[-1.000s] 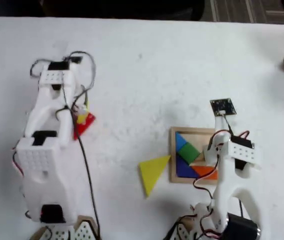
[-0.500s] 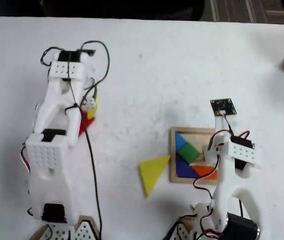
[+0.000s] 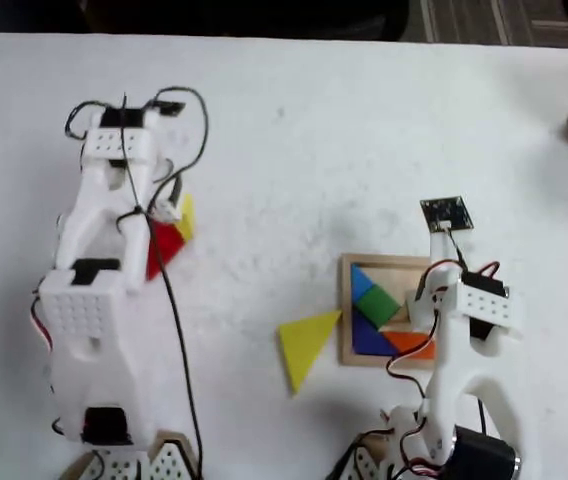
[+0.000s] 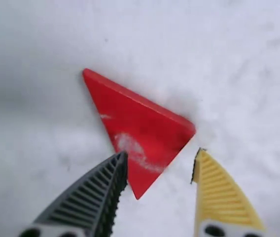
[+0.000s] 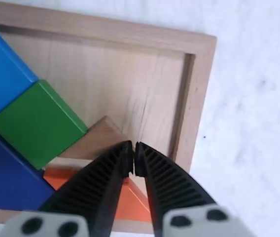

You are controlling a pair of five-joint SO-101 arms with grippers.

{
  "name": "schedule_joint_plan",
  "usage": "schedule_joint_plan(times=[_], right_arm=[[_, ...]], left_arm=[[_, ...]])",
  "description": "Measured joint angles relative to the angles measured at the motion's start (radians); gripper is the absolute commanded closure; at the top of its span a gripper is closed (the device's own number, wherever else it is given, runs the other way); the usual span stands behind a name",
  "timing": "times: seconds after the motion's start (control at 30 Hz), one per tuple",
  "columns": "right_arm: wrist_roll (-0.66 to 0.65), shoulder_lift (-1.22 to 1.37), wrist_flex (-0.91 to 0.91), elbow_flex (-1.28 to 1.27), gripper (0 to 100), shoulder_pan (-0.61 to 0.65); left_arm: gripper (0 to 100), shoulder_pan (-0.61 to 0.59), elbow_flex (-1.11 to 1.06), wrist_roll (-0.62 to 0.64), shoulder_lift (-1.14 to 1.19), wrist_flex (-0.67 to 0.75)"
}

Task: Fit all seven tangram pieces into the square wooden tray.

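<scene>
**Left claw** [image 4: 159,159]: spread. The grey finger [image 4: 98,192] and the yellow finger [image 4: 221,192] stand on either side of the nearest corner of the red triangle [image 4: 135,123]. The triangle lies flat on the surface [image 4: 238,59]. Whether either finger touches the piece cannot be told.

**Governing relation:** the triangle extends away from the claw. Its longest-looking edge runs from the near corner to the far corner, on the grey finger's side. The closing line therefore crosses the piece close to one corner, where the two edges converge. Judgement: a grip taken here may let the piece slip or turn. A stance further over its body appears safer.

**Right claw** [image 5: 132,148]: pressed together, with nothing between the fingers. It is poised over the tray [image 5: 199,94], its tips above a tan wedge [image 5: 98,140]. The green square [image 5: 36,123] and the orange piece [image 5: 135,200] lie beside that wedge. Bare tray floor remains beyond the tips.

**High view:**
- The red triangle [image 3: 164,248] lies at the left claw [image 3: 176,222] and is partly covered by the arm.
- The tray [image 3: 345,300] lies well apart from it, toward the robot's right.
- The left arm is the nearer arm to the red triangle.
- The yellow triangle [image 3: 306,342] lies outside the tray with one corner at the rim, and is nearer the right arm.

**View comparison:**
- The high view supplies the piece-to-tray separation.
- The left wrist view supplies the finger-to-corner relation, which the arm obscures from above.
- The right wrist view supplies the tray's unfilled floor.
</scene>
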State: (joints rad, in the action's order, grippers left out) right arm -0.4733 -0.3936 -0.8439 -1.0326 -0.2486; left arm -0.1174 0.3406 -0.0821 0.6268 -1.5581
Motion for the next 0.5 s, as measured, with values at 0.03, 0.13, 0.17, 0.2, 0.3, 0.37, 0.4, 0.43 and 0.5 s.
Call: schedule_joint_plan(times=[0.03, 0.13, 0.17, 0.2, 0.3, 0.37, 0.4, 0.43, 0.5], right_arm=[[0.000, 0.000, 0.000, 0.000, 97.8, 0.000], [0.000, 0.000, 0.000, 0.000, 97.8, 0.000], [0.000, 0.000, 0.000, 0.000, 97.8, 0.000], [0.000, 0.000, 0.000, 0.000, 97.9, 0.000], [0.000, 0.000, 0.000, 0.000, 98.0, 0.000], [0.000, 0.000, 0.000, 0.000, 98.0, 0.000], [0.000, 0.000, 0.000, 0.000, 98.0, 0.000], [0.000, 0.000, 0.000, 0.000, 98.0, 0.000], [0.000, 0.000, 0.000, 0.000, 98.0, 0.000]], left_arm=[[76, 0.000, -0.066, -0.002, -0.041, 0.043], [75, 0.000, -0.279, -0.002, -0.193, 0.176], [75, 0.000, -0.350, -0.002, -0.244, 0.226], [75, 0.002, -0.413, -0.003, -0.288, 0.267], [75, 0.002, -0.522, -0.003, -0.358, 0.351], [75, 0.002, -0.532, -0.003, -0.359, 0.376], [75, 0.000, -0.532, -0.003, -0.359, 0.382], [75, -0.002, -0.532, -0.003, -0.354, 0.388], [75, -0.009, -0.532, -0.003, -0.325, 0.411]])
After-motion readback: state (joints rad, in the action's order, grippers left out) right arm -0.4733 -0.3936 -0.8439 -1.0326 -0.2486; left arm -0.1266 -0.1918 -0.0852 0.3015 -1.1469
